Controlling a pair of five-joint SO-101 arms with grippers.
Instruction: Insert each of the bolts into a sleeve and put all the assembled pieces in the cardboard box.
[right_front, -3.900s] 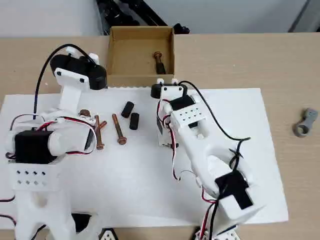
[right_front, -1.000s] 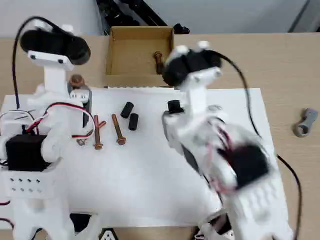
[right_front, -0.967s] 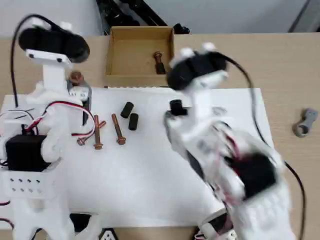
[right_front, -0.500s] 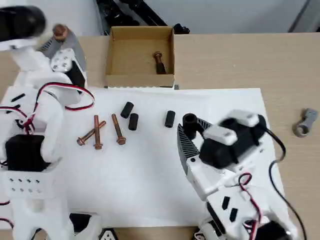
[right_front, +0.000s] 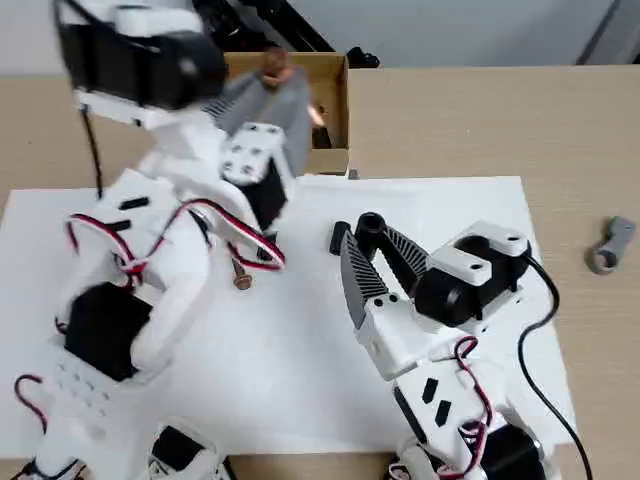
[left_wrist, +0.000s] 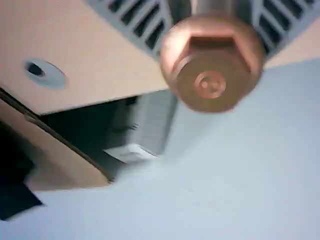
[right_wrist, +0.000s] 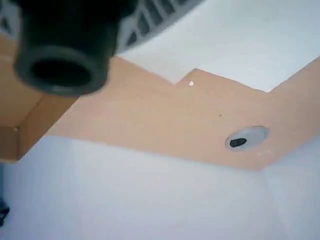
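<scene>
Two parts hang clamped: the left gripper (right_front: 268, 95) holds by its shank a copper hex-head bolt (right_front: 272, 65), which we judge stiff and slick, near the desk's (right_front: 480, 120) far edge, the right gripper (right_front: 375, 240) a light black tubular sleeve (right_front: 371, 222) over mid-desk.

**Overhead view of the wooden table (right_front: 450, 120).** The left gripper (right_front: 268, 88) is raised in front of the cardboard box (right_front: 336, 75) and covers much of it. It is clamped on a copper bolt (right_front: 272, 62), head uppermost. The right gripper (right_front: 368, 240), over the white sheet (right_front: 300, 380), clasps a black sleeve (right_front: 372, 220) between ribbed black fingers (right_front: 355, 275); the sleeve is seen end-on. A second sleeve (right_front: 338, 237) lies on the sheet just beside the held one. A second bolt (right_front: 241, 277) lies on the sheet, largely hidden under the left arm (its head end is plain). A grey part (right_front: 610, 245) rests on the bare table, well apart to the right.
</scene>
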